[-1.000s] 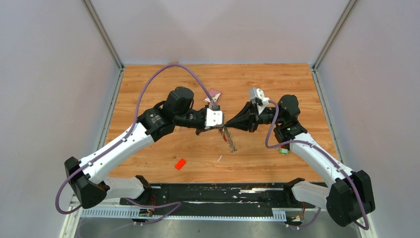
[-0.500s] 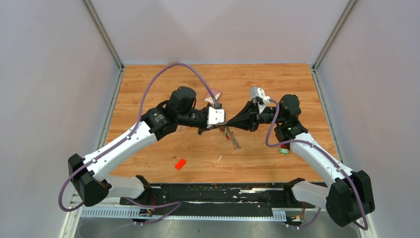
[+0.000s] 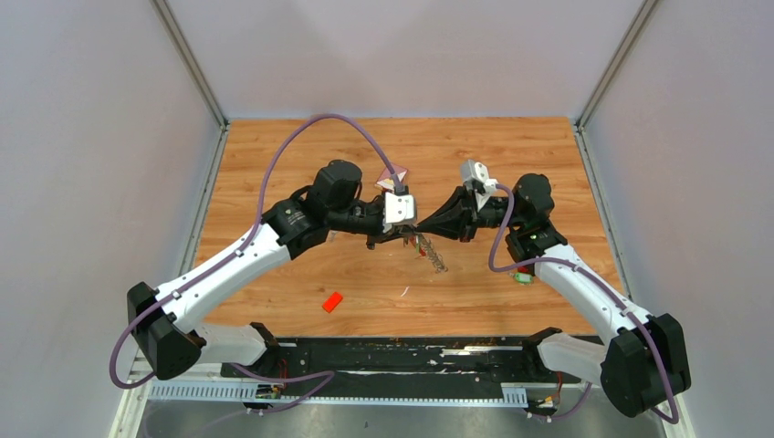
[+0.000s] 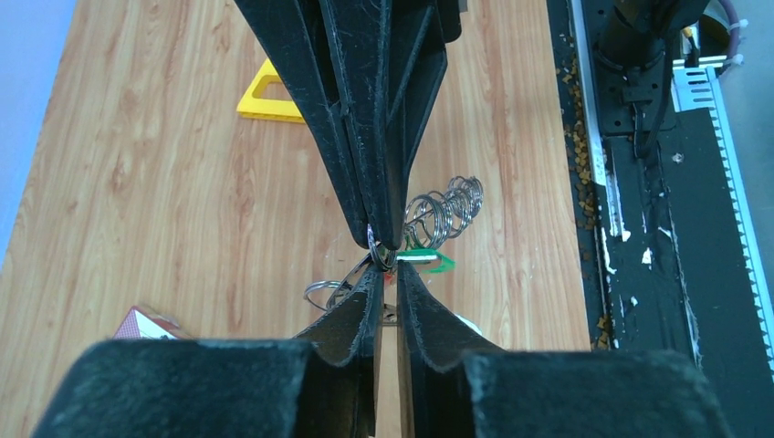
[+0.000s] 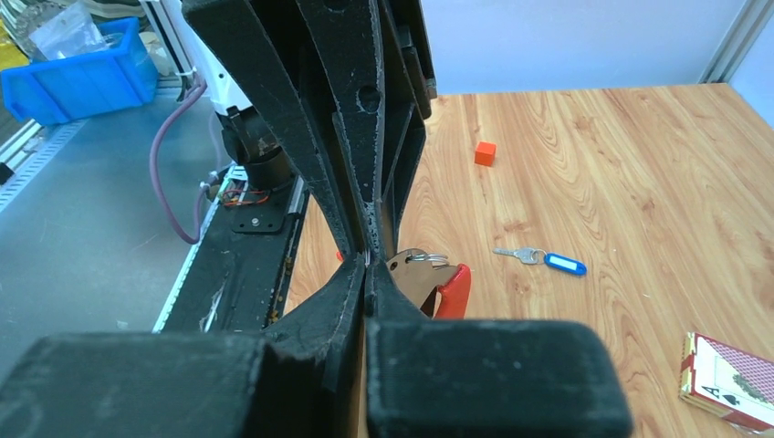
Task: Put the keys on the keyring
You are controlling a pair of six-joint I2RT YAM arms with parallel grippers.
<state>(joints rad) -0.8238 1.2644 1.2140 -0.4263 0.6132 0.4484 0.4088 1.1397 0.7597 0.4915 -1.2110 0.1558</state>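
At centre frame of the top view, above the bench [image 3: 274, 155], I have the left tool [image 3: 409, 233] and the right tool [image 3: 422, 230] meeting tip to tip. The keyring [image 3: 431, 255] hangs just below and right of that meeting point, slanting toward lower right. Right tool: fingers pressed together; the left wrist view shows a thin wire ring of the bunch nipped at their tips. Left tool: fingers a narrow slit apart, with a sliver of metal in the slit. I cannot tell whether they grip it. In that same view a grey coiled strip [image 4: 447, 205] sits right of the tips, and a green tag [image 4: 424, 263] lies just below it, close to the ring; I can't make out whether the tag is threaded on. From the right wrist view the red strap [image 5: 456, 287] curls just right of the tips. A blue-tagged key [image 5: 548, 260] lies flat on the bench further right, apart from the bunch. Also noted: an orange-red block [image 3: 332, 302] lower left of centre in the top view, a card box [image 5: 730, 370] at lower right of the right wrist view, and a yellow triangle [image 4: 265, 96] upper left of the left wrist view. A small green thing [image 3: 522, 277] sits beside the right arm, too small to identify.
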